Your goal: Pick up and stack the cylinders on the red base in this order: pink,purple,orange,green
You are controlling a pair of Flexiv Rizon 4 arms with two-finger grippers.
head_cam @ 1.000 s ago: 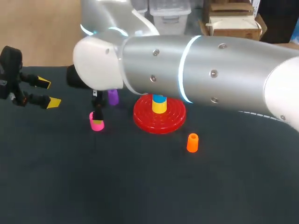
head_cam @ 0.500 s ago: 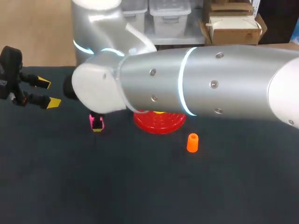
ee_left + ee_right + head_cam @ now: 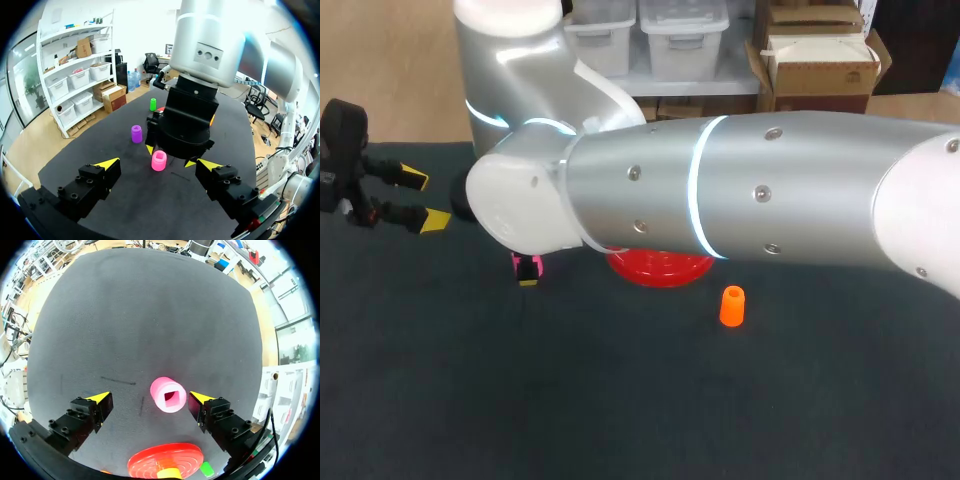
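Jaws of right arm (image 3: 720,190) spread around pink cylinder (image 3: 169,386), not touching, left jaws apart

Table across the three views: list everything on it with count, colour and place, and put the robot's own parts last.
table: one, dark grey, under everything.
red base: one, red, on the table, largely hidden by the right arm in the head view.
yellow post: one, yellow, at the base's centre.
pink cylinder: one, pink, upright on the table between the right fingers.
purple cylinder: one, purple, on the table, apart from the pink one.
green cylinder: one, green, on the table beside the base.
orange cylinder: one, orange, alone on the table, apart from the base.
left gripper: one, black with yellow tips, fingers open, holding nothing.
right gripper: one, black with yellow tips, fingers open either side of the pink cylinder.
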